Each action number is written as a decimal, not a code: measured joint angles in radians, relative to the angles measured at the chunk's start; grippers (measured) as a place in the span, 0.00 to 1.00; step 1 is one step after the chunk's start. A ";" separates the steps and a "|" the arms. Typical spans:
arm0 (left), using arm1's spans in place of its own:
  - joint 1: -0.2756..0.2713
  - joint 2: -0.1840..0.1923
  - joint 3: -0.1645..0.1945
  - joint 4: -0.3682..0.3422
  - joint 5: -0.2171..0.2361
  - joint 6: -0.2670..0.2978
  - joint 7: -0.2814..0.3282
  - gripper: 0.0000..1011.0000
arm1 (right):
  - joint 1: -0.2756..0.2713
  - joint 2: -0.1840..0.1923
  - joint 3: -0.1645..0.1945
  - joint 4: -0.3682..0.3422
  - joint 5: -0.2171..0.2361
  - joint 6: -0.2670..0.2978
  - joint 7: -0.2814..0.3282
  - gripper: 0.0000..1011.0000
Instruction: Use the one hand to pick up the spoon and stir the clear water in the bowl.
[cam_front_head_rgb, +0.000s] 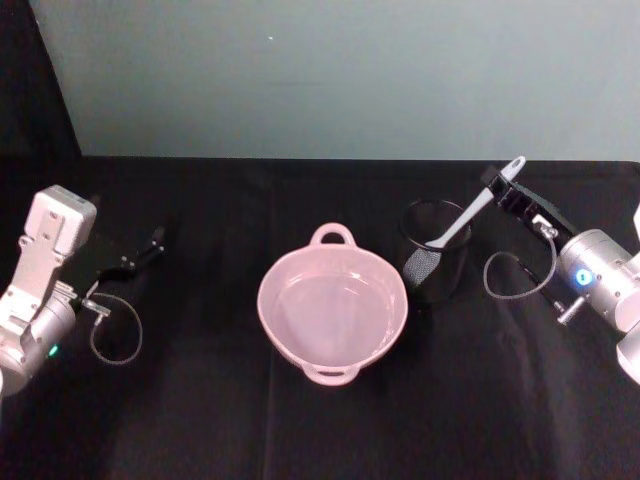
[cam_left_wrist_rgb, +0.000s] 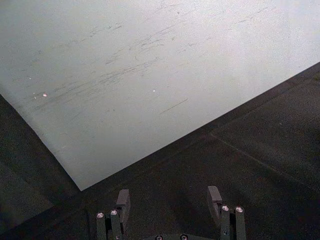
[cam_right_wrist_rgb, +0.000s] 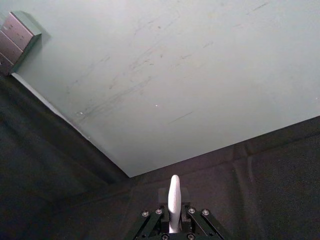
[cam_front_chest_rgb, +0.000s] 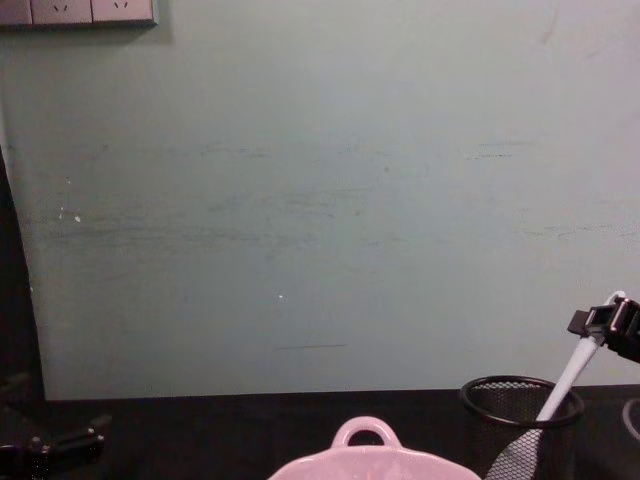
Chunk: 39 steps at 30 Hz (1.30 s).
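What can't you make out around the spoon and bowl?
- Head view: blade of the spoon, sunk in the black mesh cup and veiled by its mesh.
- Chest view: inside of the bowl and its water, cut off by the bottom edge.
- Chest view: body of the right tool, cut off by the right edge.

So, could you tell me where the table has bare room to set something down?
The widest bare cloth lies between the left gripper and the bowl; the strip in front of the bowl is free too. It is crowded on the right: the cup stands close beside the bowl, with the right gripper holding the spoon in it.
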 joint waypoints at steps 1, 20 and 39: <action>0.000 0.000 0.000 0.000 0.000 0.000 0.000 1.00 | 0.000 0.000 0.000 0.000 0.000 0.000 0.000 0.12; 0.000 0.000 0.000 0.000 0.000 0.000 0.000 1.00 | -0.035 0.059 0.007 -0.152 -0.083 -0.049 -0.001 0.12; 0.000 0.000 0.000 0.000 0.000 0.000 0.000 1.00 | 0.013 0.137 -0.001 -0.335 -0.177 -0.023 0.112 0.12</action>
